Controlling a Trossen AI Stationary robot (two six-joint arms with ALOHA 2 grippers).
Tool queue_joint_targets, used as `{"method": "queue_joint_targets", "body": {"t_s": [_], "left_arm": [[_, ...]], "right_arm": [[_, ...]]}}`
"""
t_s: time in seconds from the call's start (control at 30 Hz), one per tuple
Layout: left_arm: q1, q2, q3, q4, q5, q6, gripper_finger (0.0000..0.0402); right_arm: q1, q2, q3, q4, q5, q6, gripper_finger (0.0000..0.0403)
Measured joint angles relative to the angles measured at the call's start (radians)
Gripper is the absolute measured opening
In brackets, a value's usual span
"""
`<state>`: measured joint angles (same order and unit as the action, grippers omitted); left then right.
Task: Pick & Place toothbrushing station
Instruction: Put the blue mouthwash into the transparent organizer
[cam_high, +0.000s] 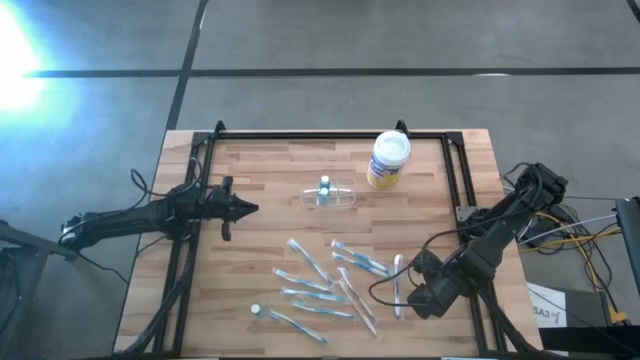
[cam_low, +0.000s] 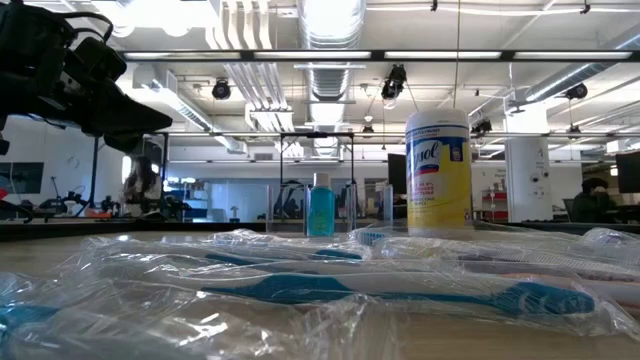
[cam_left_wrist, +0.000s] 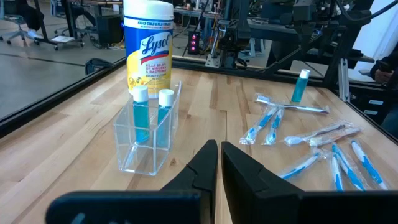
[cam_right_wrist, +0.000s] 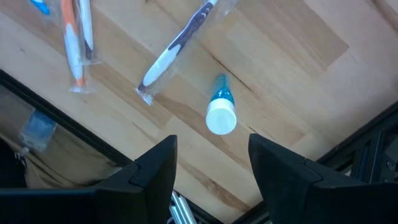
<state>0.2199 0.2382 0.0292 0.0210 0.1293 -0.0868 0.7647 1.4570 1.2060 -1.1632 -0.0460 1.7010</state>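
Note:
The toothbrushing station (cam_left_wrist: 148, 134), a small clear plastic holder, stands by its base on the wooden table (cam_high: 260, 170), in the middle of the far half (cam_high: 328, 194). Two blue white-capped tubes stand in it. My left gripper (cam_left_wrist: 219, 163) is shut and held level at the table's left (cam_high: 245, 208), pointing at the holder from a distance. My right gripper (cam_right_wrist: 211, 165) hangs open, pointing down, over the near right part of the table (cam_high: 415, 296). Below it, clear of its fingers, is a small blue tube with a white cap (cam_right_wrist: 221, 112).
A white-lidded, yellow-labelled canister (cam_high: 389, 160) stands just right of and beyond the holder. Several wrapped toothbrushes (cam_high: 330, 285) lie scattered over the near middle; one (cam_right_wrist: 177, 46) lies by the tube. Another small tube (cam_high: 256, 311) lies near the front. A black frame (cam_high: 330, 135) rims the table.

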Motion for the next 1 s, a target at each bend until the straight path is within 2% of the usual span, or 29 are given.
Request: {"method": "queue_joint_targets", "body": {"t_s": [0.23, 0.37, 1.0], "left_arm": [[0.0, 0.0, 0.0, 0.002, 0.0, -0.015, 0.0026], [0.0, 0.0, 0.0, 0.002, 0.0, -0.014, 0.0026], [0.0, 0.0, 0.0, 0.001, 0.0, -0.008, 0.0026]], "right_arm": [[0.024, 0.0, 0.0, 0.002, 0.004, 0.076, 0.0196], [0.047, 0.002, 0.0, 0.006, 0.041, 0.108, 0.0196], [0.062, 0.135, 0.0, 0.044, 0.039, 0.116, 0.0196]]}}
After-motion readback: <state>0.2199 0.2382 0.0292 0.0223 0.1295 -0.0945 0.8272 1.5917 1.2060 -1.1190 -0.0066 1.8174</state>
